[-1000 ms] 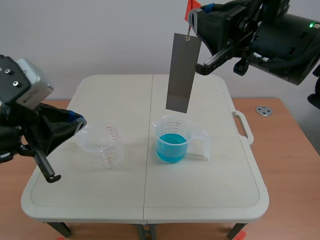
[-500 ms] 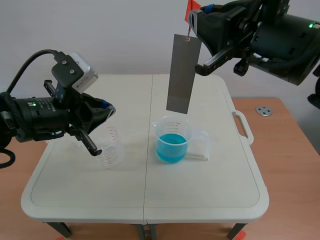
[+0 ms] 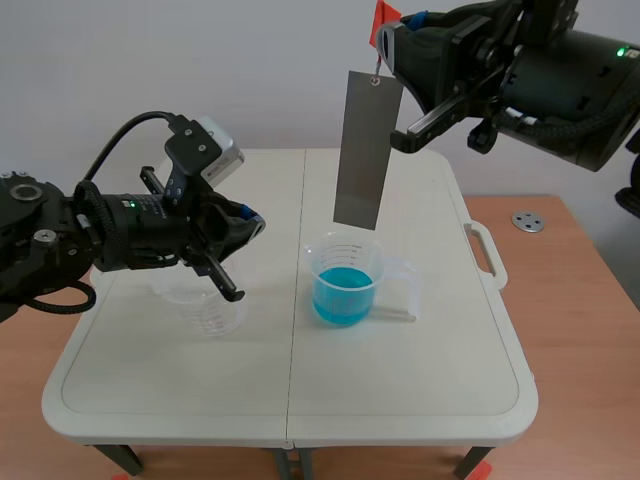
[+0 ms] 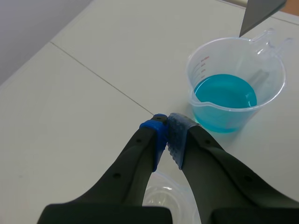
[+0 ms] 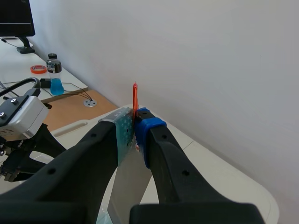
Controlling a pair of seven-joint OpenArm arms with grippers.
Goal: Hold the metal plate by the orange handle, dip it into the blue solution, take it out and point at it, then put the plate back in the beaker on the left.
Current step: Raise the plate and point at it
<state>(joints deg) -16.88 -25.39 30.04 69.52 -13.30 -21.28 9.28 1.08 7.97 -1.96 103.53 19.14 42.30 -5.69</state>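
The left arm has been swinging in from the tabletop's (image 3: pixel 400 400) near-left corner over the last second and is now reaching across the left half. It is hanging over the empty beaker (image 3: pixel 208 312), which is partly hiding behind it. The left pincer (image 3: pixel 254 226) is clenched on nothing, its two pads meeting tip to tip, and it is aiming toward the middle of the tabletop, where the plate is hanging.

The metal plate (image 3: pixel 365 150) is not moving between the frames. It is dangling upright in the air, with its lower edge just above the rim of the filled beaker (image 3: pixel 322 262) and clear of the blue solution (image 3: pixel 344 288). Whether its surface is wet is not showing.

On the right, the raised right pincer (image 5: pixel 135 123) is grasping the orange handle (image 5: pixel 135 98) at the plate's top, pads pressing on either side of it.

Judging by this, the plate is out of the solution and the pointing step is getting under way. The closed left tips are still well short of the plate, so the pointing is looking unfinished. Returning the plate to the empty beaker is still waiting, and the left arm is currently sitting over that beaker.
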